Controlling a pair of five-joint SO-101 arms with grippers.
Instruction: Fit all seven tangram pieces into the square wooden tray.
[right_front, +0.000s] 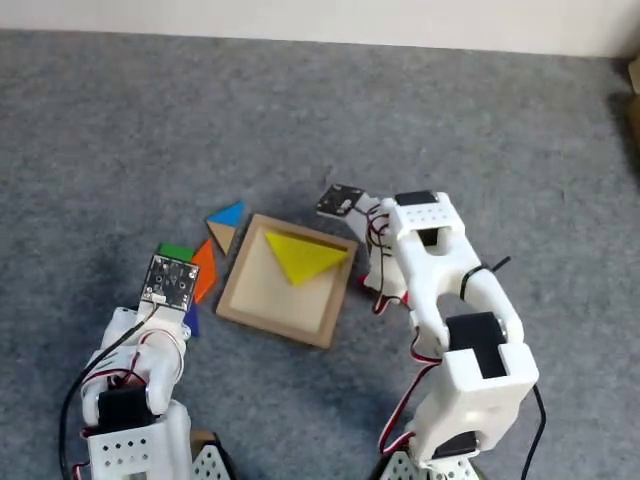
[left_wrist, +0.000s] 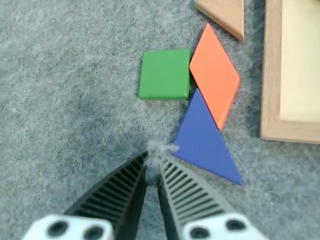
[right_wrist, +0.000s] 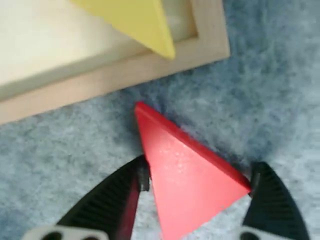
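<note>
Underfoot, grey carpet; seven pieces counted, one in the tray

Set up on rough grey carpet (right_front: 120, 130), with a pale strip of wall (right_front: 300, 18) along the far edge. Counted two arms and one square wooden tray (right_front: 275, 326). Counted seven pieces: five triangles, one square, one parallelogram. Found just one inside the tray, the yellow triangle (right_front: 300, 256), in its far half. Found five on the carpet on the left arm's side of the tray: light blue triangle (right_front: 228, 213), tan triangle (right_front: 222, 236), orange parallelogram (left_wrist: 215, 75), green square (left_wrist: 164, 73), dark blue triangle (left_wrist: 202, 140). Saw the left claw (left_wrist: 152, 167) pressed together, tips at the dark blue triangle's corner. Saw the right claw (right_wrist: 197, 175) closing on the red triangle (right_wrist: 182, 165), near the tray's rim on the other side.
</note>
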